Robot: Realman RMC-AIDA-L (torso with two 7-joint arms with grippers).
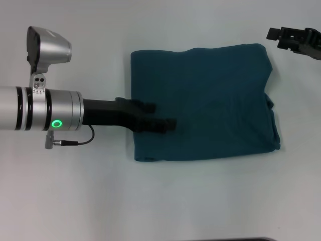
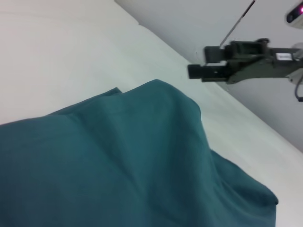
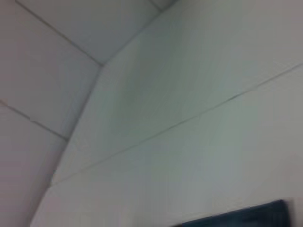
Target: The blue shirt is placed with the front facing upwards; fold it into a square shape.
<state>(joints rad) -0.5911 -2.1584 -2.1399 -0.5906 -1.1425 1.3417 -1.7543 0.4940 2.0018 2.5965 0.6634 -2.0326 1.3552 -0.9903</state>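
On the table point(image 1: 60, 201), the shirt point(image 1: 210, 100) is lying nearly square; the left gripper point(image 1: 163, 116) is hovering open, empty, over it; the right gripper point(image 1: 281, 37), grip unclear, is hanging beyond its far corner.

White table point(image 1: 165, 201), folded blue shirt point(image 1: 210, 100) lying flat on it
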